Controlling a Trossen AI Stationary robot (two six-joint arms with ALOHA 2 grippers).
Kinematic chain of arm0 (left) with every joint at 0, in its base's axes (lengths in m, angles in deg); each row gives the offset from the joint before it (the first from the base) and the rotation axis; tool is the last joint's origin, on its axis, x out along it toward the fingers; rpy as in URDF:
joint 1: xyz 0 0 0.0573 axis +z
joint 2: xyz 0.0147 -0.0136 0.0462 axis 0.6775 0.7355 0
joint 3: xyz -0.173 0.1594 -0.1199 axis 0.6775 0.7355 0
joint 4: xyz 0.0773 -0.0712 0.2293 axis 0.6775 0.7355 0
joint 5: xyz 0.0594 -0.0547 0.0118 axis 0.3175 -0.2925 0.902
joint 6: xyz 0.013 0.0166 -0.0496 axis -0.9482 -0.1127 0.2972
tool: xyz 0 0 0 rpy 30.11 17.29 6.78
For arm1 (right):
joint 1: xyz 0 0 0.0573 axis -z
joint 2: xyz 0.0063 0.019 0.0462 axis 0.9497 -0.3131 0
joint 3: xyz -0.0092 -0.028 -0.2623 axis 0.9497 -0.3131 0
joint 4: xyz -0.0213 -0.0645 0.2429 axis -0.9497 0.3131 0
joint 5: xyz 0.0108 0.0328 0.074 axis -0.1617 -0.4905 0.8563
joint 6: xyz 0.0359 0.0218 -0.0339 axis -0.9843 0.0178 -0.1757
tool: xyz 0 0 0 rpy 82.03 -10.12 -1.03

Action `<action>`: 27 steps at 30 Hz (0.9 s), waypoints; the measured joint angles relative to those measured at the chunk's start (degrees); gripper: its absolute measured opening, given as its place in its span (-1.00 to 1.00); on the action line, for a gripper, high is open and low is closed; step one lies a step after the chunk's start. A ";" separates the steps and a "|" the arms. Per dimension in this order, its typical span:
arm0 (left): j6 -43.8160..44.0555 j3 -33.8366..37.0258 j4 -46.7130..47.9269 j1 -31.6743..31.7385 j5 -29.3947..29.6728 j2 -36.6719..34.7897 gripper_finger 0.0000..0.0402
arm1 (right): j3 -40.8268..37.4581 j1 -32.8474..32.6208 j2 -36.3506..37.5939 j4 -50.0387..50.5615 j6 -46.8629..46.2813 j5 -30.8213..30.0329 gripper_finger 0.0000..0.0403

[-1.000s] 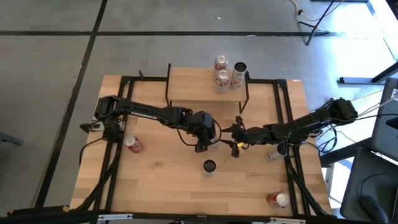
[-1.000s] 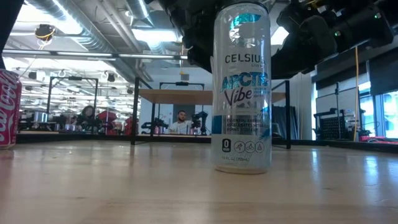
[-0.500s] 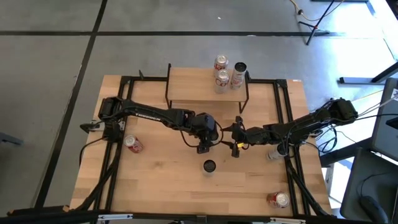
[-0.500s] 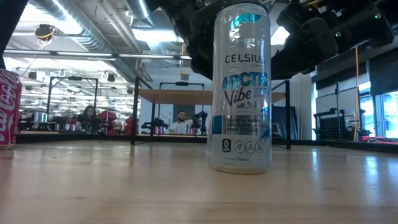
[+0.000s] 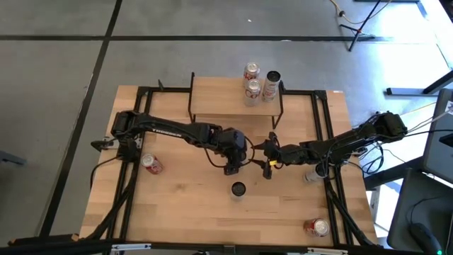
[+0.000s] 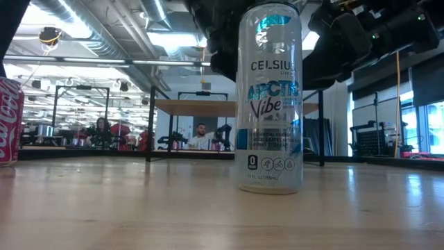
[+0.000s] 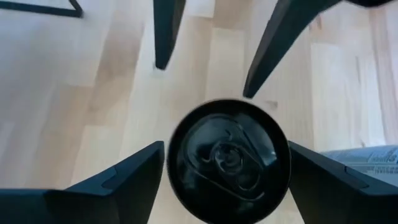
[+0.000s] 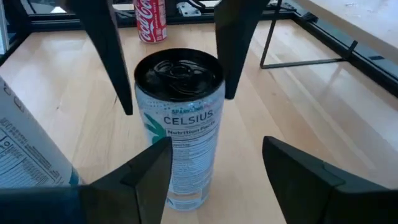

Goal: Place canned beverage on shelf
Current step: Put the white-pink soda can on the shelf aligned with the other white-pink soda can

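- the celsius can (image 6: 269, 97) is standing upright on the table (image 5: 184, 212), near the middle, in front of the shelf (image 5: 219, 99) and well apart from it.
- the left gripper (image 7: 221, 168) is hanging right above the can, looking straight down on its dark lid; its fingers (image 7: 112, 186) are spread wide, one on each side of the can, gripping nothing.
- in the high view the left gripper (image 5: 232, 161) is sitting right over the can (image 5: 238, 189), mostly hiding it.
- the right gripper (image 8: 214, 171) is hovering near the same can (image 8: 180, 124), its fingers (image 8: 311, 180) parted and empty; in the high view it (image 5: 269, 157) is showing beside the left one.
- task progress, as a judgement: this can is not yet grasped, so the closing, lifting, carrying and setting down are all left to do.
- the shelf is already holding three cans at its far right corner: two red-and-white ones (image 5: 252, 83) and a pale dark-lidded one (image 5: 271, 83), close together; the rest of its top is bare, so room is showing for more.
- other cans are lying or standing about the table: a red one (image 5: 151, 164) by the left arm's base, a red one (image 5: 317, 227) at the near right corner, a pale one (image 5: 313, 173) under the right arm, and a dark-lidded one on the near side of the left gripper.
- a coca-cola can (image 6: 10, 121) is showing at the low view's edge.
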 joint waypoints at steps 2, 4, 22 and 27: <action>-0.16 -1.75 1.87 -0.39 1.59 0.02 0.55 | 0.00 0.00 0.00 0.00 -0.01 0.10 0.20; -1.40 -3.85 3.94 -0.93 3.39 0.00 0.57 | 0.00 0.00 0.00 -0.50 0.00 0.36 0.20; 3.24 31.56 -15.02 -9.77 13.05 -27.90 0.58 | 2.56 0.00 0.00 -4.97 0.54 -1.16 0.22; -1.27 47.01 -36.44 -8.73 13.03 -37.66 0.58 | 10.78 0.88 -1.92 4.23 -0.07 2.75 0.46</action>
